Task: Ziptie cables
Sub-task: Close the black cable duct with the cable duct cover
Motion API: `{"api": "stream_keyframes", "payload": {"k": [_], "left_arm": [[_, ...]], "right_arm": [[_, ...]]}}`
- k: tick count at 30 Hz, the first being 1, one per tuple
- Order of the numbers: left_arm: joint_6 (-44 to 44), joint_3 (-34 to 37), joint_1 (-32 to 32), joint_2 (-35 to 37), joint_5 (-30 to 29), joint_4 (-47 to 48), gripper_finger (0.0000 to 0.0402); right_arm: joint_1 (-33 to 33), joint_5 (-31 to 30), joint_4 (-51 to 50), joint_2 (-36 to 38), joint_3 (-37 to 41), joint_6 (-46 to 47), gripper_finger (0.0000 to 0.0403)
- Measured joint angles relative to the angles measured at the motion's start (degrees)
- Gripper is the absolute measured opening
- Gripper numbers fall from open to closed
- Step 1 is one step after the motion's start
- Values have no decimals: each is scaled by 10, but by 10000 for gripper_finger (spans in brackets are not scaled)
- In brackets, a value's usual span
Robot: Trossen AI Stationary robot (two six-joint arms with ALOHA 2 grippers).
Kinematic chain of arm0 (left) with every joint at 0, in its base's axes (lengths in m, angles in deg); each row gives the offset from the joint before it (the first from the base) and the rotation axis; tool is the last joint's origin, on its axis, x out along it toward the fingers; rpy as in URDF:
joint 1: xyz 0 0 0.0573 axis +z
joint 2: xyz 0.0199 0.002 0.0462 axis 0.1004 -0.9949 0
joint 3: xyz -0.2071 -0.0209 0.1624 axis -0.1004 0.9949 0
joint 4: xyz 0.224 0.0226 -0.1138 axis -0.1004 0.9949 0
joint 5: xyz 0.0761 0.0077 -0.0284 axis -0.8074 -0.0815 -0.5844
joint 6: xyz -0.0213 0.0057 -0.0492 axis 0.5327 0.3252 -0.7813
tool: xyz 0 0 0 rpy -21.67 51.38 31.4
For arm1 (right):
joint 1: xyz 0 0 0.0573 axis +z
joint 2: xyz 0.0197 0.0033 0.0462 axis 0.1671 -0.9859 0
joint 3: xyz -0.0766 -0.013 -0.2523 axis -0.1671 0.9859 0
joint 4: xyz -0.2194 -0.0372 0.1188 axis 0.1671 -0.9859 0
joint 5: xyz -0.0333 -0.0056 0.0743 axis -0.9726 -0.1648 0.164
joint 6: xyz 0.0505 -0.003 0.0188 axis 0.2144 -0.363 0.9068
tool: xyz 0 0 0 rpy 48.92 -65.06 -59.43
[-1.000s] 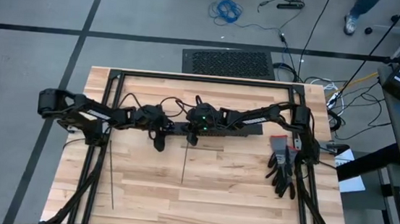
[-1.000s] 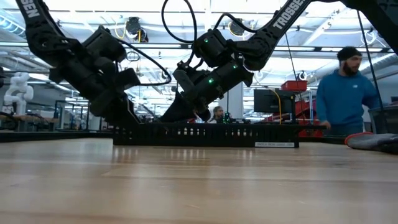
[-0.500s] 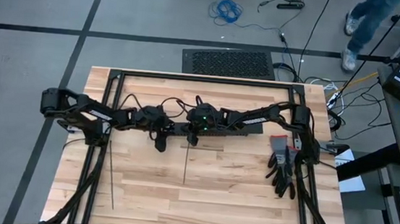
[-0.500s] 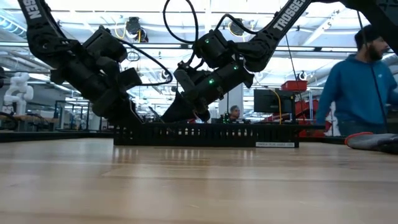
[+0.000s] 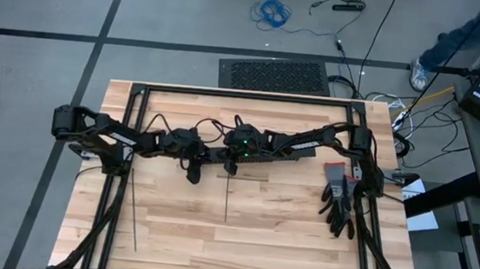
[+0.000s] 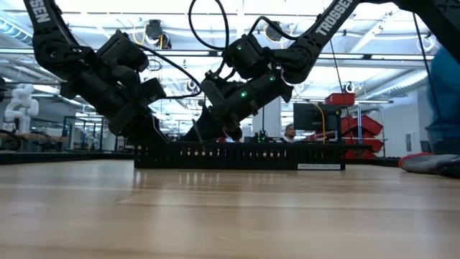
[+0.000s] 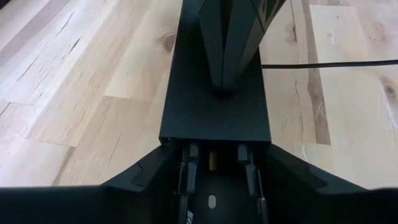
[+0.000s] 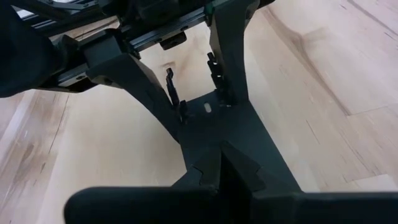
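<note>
Pale planked wood surface (image 5: pixel 283 234) carries a long black slotted plastic duct (image 6: pixel 237 155) across its middle; work gloves, a grey, red and dark pair, lie at its right edge. Two zipties (image 5: pixel 226 199), hair-thin straight dark strips, lie near the duct. Left claw (image 7: pixel 216 146) is part-open astride the duct's end, holding nothing; right claw (image 8: pixel 221 168) is closed and empty, its tip on the duct.

2 zipties (image 5: pixel 226 199) on table (image 5: pixel 283 243) — duct (image 5: pixel 259 160) behind.

Zipties: I see two thin dark straight strips flat on the table, one (image 5: pixel 134 212) left, one (image 5: pixel 226 199) centre.
</note>
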Motion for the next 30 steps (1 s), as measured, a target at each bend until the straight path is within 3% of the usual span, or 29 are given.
{"api": "stream_keyframes", "payload": {"k": [6, 11, 17, 22, 30], "left_arm": [[-1, 0, 0, 2, -1, 4, 229], [-2, -1, -1, 21, -2, 26, 282], [11, -25, -1, 57, 8, 126, 341], [4, -29, 0, 68, -33, 183, 347], [0, -29, 0, 68, -42, 191, 341]], "right_arm": [[0, 0, -4, 0, 0, 0, 0], [0, 0, -7, 0, -1, 0, 0], [0, -1, -12, 0, -1, 0, 0], [0, -1, -13, 0, -1, 0, 0], [0, -2, -13, 0, -1, 0, 0]]}}
